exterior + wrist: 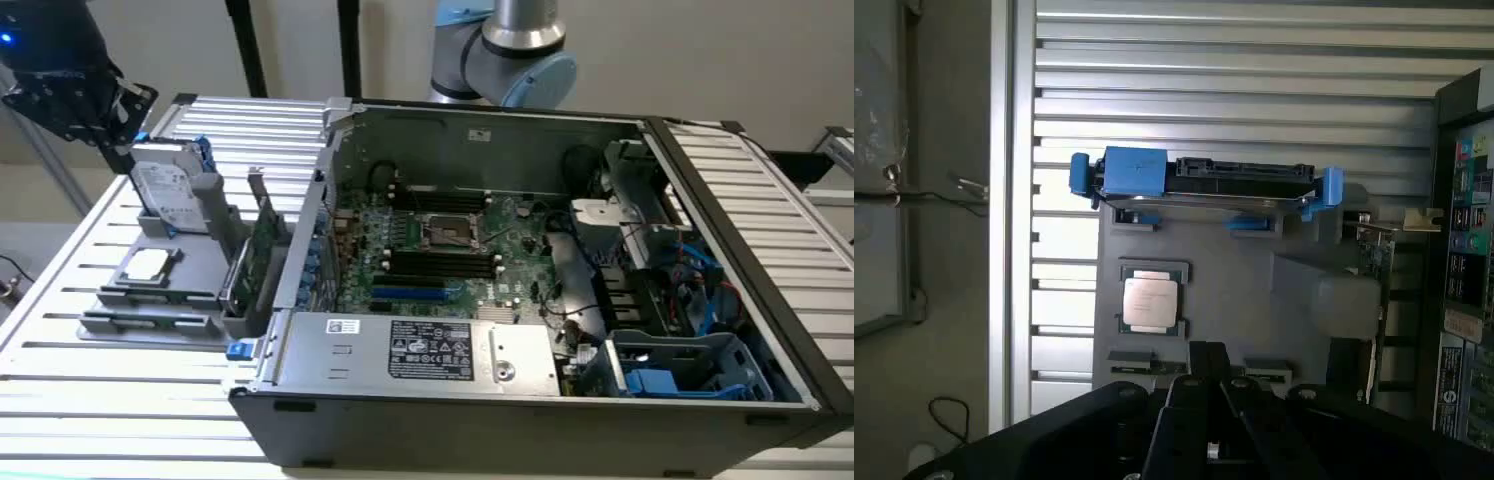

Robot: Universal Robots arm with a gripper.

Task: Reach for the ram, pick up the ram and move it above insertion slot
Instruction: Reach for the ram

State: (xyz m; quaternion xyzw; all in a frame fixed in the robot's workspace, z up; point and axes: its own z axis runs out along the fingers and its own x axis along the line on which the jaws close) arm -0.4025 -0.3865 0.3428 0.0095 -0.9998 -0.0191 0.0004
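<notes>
At the exterior view's left, the black gripper (80,100) hangs just behind the upright hard drive (167,185); it is pressed together. The ram (144,320) lies at the grey fixture's (207,205) near edge, with the expansion card (267,250) beside it. The insertion slot (441,262) sits inside the open computer case (534,400), well apart.

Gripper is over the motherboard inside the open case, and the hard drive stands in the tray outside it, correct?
Not quite. The exterior view shows the gripper outside the open case, up by the hard drive in the tray, not over the motherboard. The hard drive does stand in the tray outside the case.
</notes>
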